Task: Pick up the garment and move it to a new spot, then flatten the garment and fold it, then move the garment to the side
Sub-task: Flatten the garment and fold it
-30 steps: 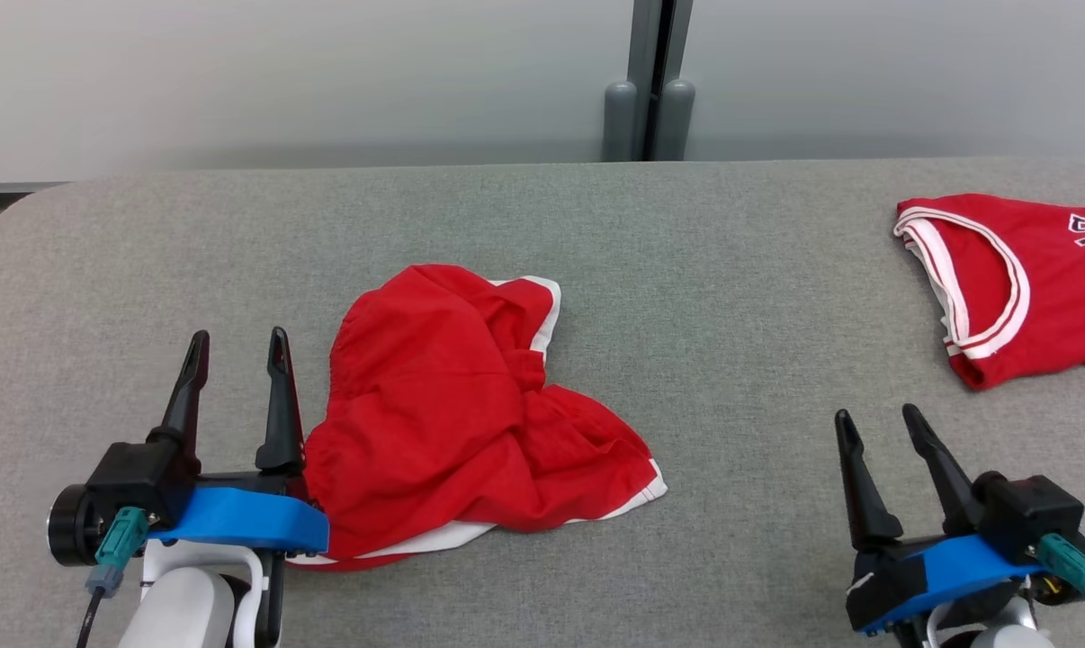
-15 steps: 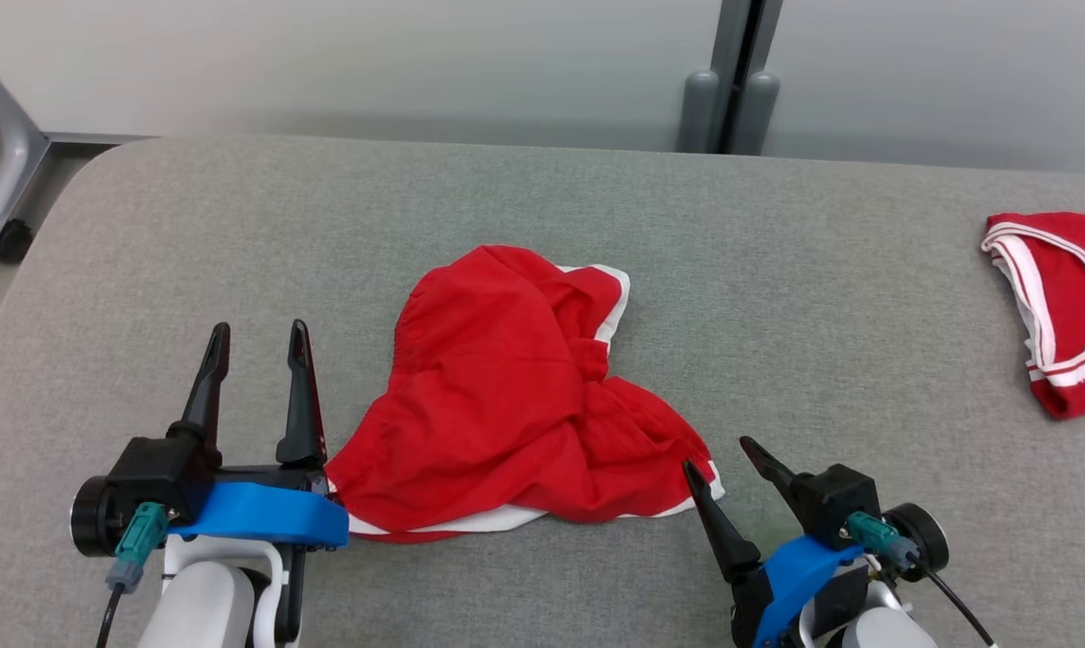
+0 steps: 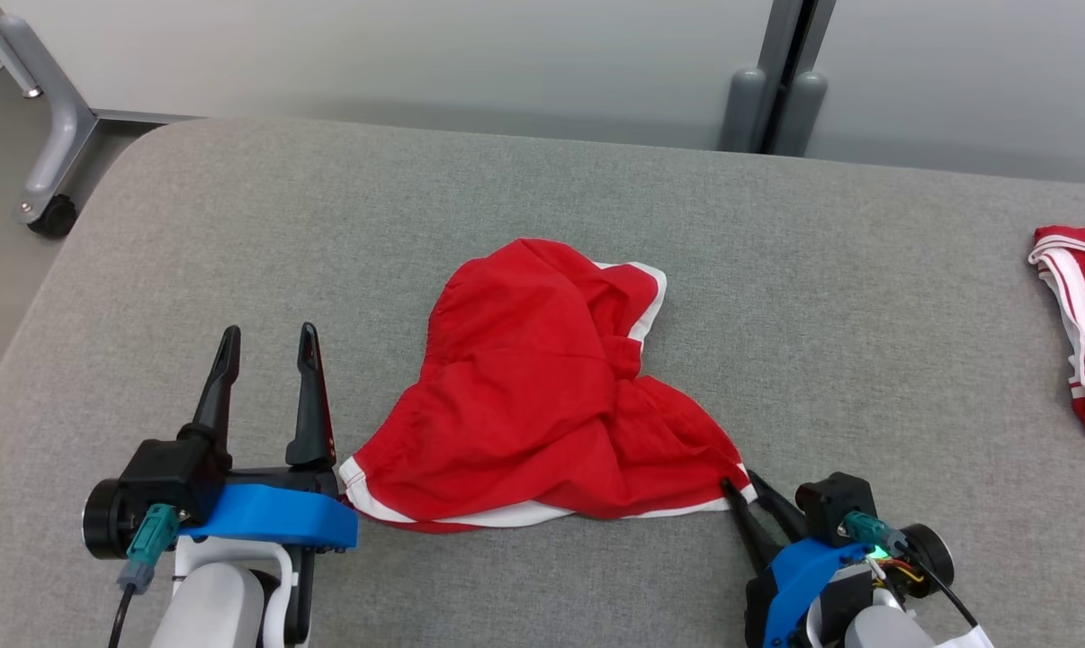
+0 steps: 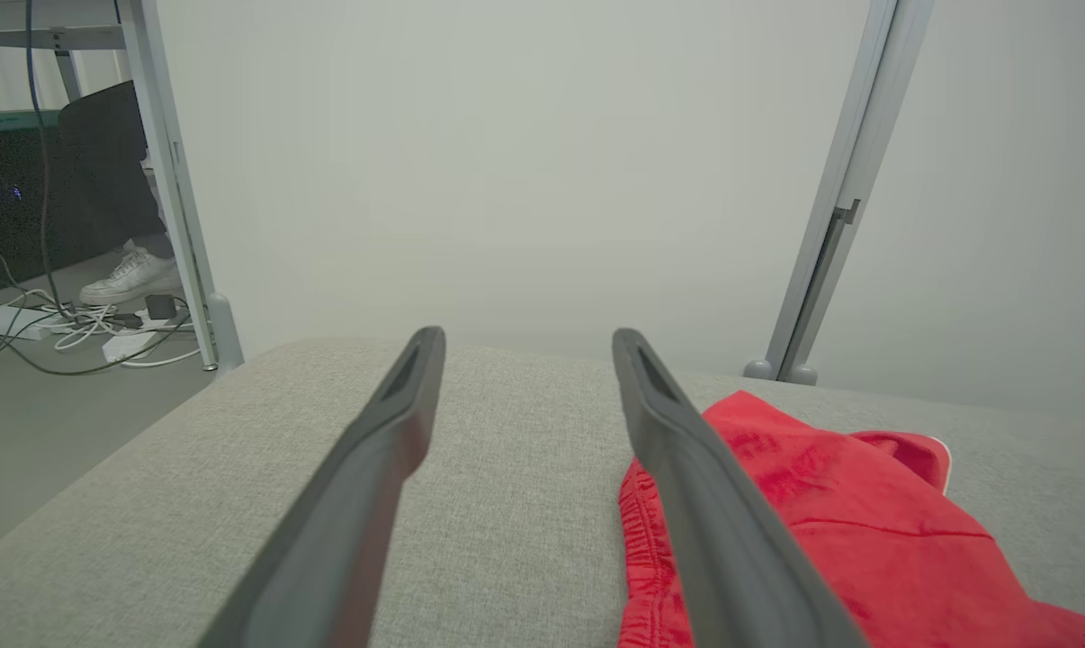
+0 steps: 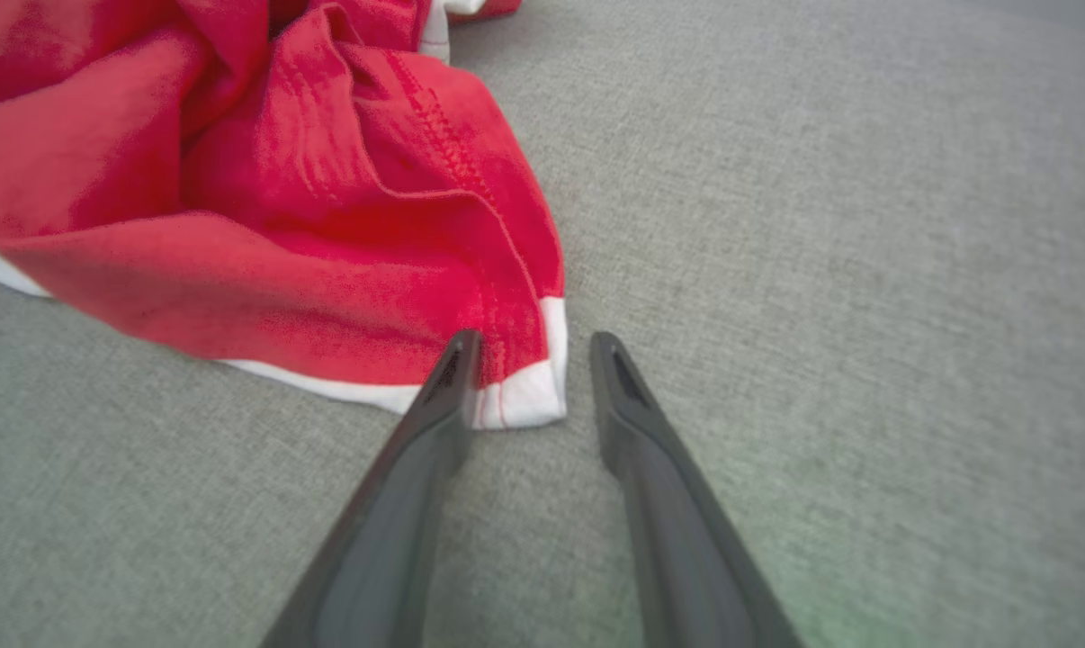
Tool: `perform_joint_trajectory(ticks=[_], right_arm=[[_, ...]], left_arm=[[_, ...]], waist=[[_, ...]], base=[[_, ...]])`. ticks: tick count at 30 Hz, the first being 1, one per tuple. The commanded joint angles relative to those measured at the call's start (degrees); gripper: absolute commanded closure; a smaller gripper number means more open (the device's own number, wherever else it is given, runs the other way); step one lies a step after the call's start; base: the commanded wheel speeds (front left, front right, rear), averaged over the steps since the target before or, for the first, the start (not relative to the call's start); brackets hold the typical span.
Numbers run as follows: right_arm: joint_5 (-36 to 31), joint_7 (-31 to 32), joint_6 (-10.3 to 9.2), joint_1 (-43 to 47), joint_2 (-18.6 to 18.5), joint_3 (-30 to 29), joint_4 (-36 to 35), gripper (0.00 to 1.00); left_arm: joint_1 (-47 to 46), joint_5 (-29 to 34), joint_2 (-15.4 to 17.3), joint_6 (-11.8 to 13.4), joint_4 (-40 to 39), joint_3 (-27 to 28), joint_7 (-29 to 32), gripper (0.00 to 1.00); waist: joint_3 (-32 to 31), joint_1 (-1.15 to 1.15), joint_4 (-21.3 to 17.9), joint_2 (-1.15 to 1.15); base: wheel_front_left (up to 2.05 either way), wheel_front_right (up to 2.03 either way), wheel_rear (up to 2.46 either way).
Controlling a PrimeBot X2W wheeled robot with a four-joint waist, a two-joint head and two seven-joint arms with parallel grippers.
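The garment (image 3: 542, 396) is a pair of crumpled red shorts with white trim, lying mid-table on the grey padded top (image 3: 327, 225). My left gripper (image 3: 268, 337) rests open just left of its near-left corner. In the left wrist view, the garment (image 4: 821, 504) lies beside the right finger, with nothing between the jaws of the left gripper (image 4: 529, 337). My right gripper (image 3: 742, 481) has its tips at the garment's near-right corner. In the right wrist view, that white-hemmed corner of the garment (image 5: 282, 207) lies between the jaws of the right gripper (image 5: 535, 340), which stand narrowly apart.
A second red jersey (image 3: 1082, 333) with white stripes lies at the table's right edge. A grey post (image 3: 781, 108) stands behind the table, and a caster leg (image 3: 48, 207) stands off its rounded far-left corner. Beyond the table, a shoe (image 4: 133, 274) and cables are on the floor.
The head camera has swung left. My right gripper has moved in to the garment's near-right corner and its jaws have narrowed. The left gripper has stayed open in place.
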Motion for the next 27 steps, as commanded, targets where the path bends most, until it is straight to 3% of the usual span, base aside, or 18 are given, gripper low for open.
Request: perform_joint_trajectory(ticks=[1, 10, 16, 22, 23, 24, 27], right_arm=[[0.83, -0.33, 0.03, -0.66, -0.06, 0.07, 1.41, 1.00], [2.49, -2.44, 0.02, 2.45, -2.57, -6.30, -0.26, 1.00], [2.78, 0.05, 0.02, 9.48, -4.31, -12.11, -8.33, 1.00], [2.26, 4.43, 0.02, 16.33, -3.71, -16.43, -18.37, 1.00], [1.90, 4.99, 0.02, 16.97, -3.40, -16.88, -19.82, 0.78], [1.70, 5.46, 0.02, 17.43, -3.19, -17.27, -21.12, 0.00], [1.27, 6.54, 0.02, 17.71, -2.94, -17.32, -24.65, 0.00]], left_arm=[[0.46, 0.34, -0.19, -0.33, 0.26, 0.49, -0.27, 0.00], [1.93, 1.17, -0.61, -0.95, 0.80, 1.46, -0.27, 0.00], [2.34, 1.64, -1.12, -1.38, 0.85, 1.88, -0.27, 0.00], [1.72, 2.16, -1.71, -1.86, 0.74, 2.35, -0.26, 0.00], [1.62, 2.27, -1.78, -1.84, 0.78, 2.43, -0.27, 0.00], [1.49, 2.37, -1.87, -1.91, 0.82, 2.52, -0.26, 0.00], [1.07, 2.59, -2.07, -2.26, 1.00, 2.81, -0.27, 0.00]], waist=[[-0.21, 0.00, -0.30, 0.00], [-1.78, 0.00, -3.57, 0.00], [-1.95, 0.00, -5.63, 0.00], [-1.41, 0.00, -6.83, 0.00], [-1.32, 0.00, -6.97, 0.00], [-1.25, 0.00, -7.08, 0.00], [-1.04, 0.00, -7.15, 0.00]], base=[[0.00, 0.00, 0.00], [0.00, 0.00, 0.00], [0.00, 0.00, 0.00], [0.00, 0.00, 0.00], [0.00, 0.00, 0.00], [0.00, 0.00, 0.00], [0.00, 0.00, 0.00]])
